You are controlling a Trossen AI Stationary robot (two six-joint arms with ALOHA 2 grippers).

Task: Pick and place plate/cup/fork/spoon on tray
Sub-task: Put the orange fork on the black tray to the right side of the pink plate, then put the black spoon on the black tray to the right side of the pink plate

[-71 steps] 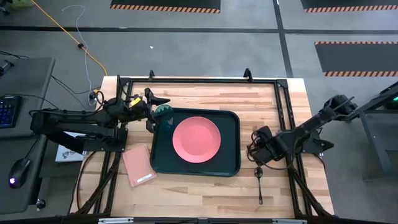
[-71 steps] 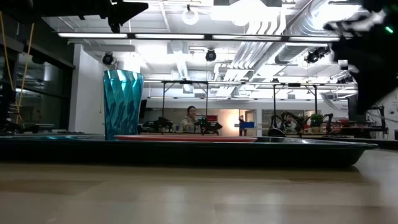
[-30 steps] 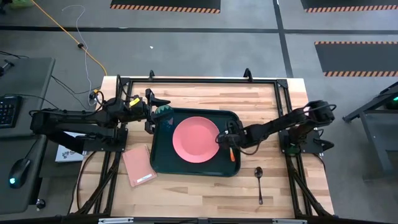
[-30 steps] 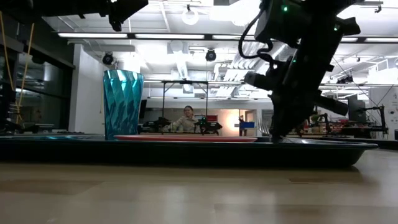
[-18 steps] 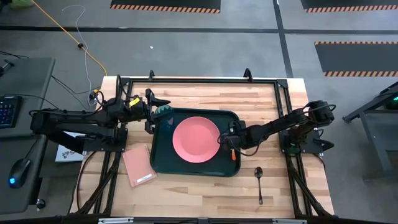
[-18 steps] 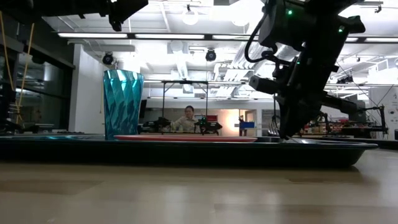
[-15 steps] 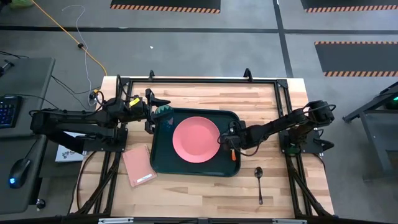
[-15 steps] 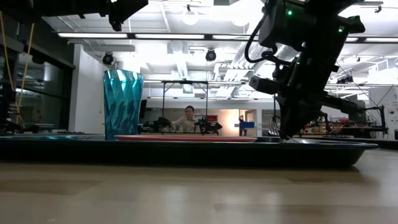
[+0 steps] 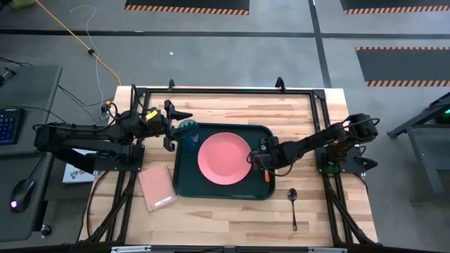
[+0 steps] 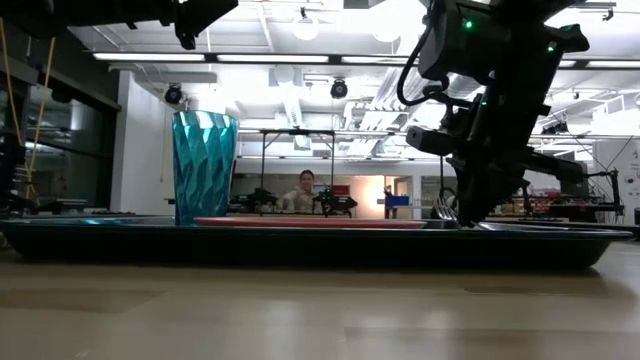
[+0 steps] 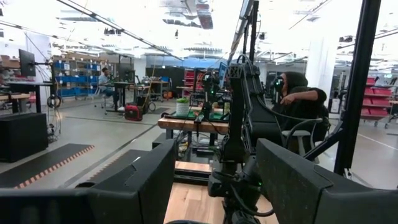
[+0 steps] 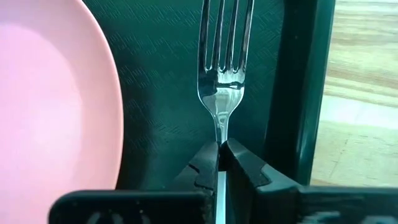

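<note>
The dark green tray [image 9: 184, 176] lies mid-table. On it are the salmon-pink plate [image 9: 223, 156] and, upright in its far-left corner, the teal cup [image 9: 187, 127], which also shows in the low view [image 10: 205, 167]. My right gripper [image 9: 259, 161] is low over the tray's right side, between the plate [image 12: 56, 99] and the tray's right rim [image 12: 298, 93]. It is shut on the fork [image 12: 225, 56]. The fork's orange handle [image 9: 266, 176] shows beside the gripper. The dark spoon [image 9: 293, 207] lies on the table right of the tray. My left gripper [image 9: 172, 126] is open just left of the cup. My right gripper pinches the fork's silver neck [image 12: 219, 132], just behind the tines, between its two fingertips [image 12: 238, 157]. The fingers come from above. The fork lies along the tray's right rim with its tines [image 12: 225, 31] toward the far edge, low over the tray floor.
A pink rectangular pad [image 9: 157, 188] lies on the table left of the tray's near corner. A black frame [image 9: 225, 91] borders the table. Bare wood shows along the near edge and far right. People sit in the room beyond the table [image 10: 305, 190].
My right gripper has come in from the table's right side with the fork and gone down beside the plate. In the last half second the tray has slid a little toward the table's right, with plate and cup on it.
</note>
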